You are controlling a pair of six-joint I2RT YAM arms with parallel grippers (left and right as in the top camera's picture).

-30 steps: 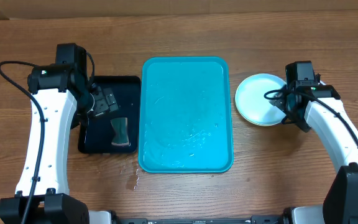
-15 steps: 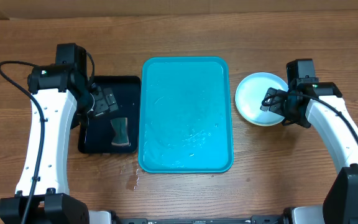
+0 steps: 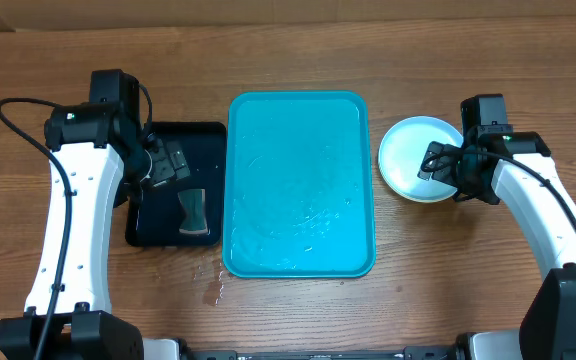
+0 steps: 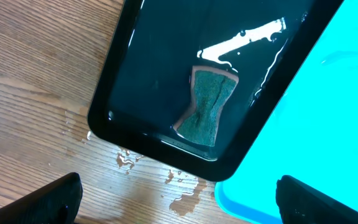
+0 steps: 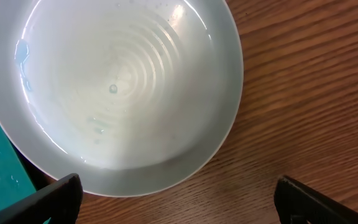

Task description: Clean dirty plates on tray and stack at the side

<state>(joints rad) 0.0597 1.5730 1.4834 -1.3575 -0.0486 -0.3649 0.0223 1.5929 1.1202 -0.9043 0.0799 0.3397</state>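
Well, left end effector [image 3: 163, 165] first: wide open, fingers [image 4: 48, 199] far apart at the two bottom corners of the left wrist view, holds nothing. Hangs over the near rim of a black tray [image 4: 135, 68]. Just ahead of it and below, a green sponge [image 4: 208, 106], pinched in at the middle, flat in shallow shiny water inside that black tray. Right under it, a few water drops [image 4: 126, 160] on the brown wooden tabletop [image 4: 30, 93]. Off to one side of it, touching or almost touching the black tray, the big blue tray [image 3: 298, 150], wet and streaky on its floor.

Next, right end effector [image 3: 438, 165]: also wide open, fingers [image 5: 42, 202] spread far apart, grips nothing. Hovers over the plates [image 3: 413, 160], nearer their outer edge than their middle. Straight below it, the top plate [image 5: 114, 87], round, pale, light blue at the rim, with ring marks in the middle and a wet shine. On the far side of that plate from the fingers, up by the rim, a small blue smudge [image 5: 21, 53]. Under the top plate, a thin yellow-green edge in the overhead view; cannot tell how many plates in the pile. Plates on the tabletop, just beside the blue tray, not on it.
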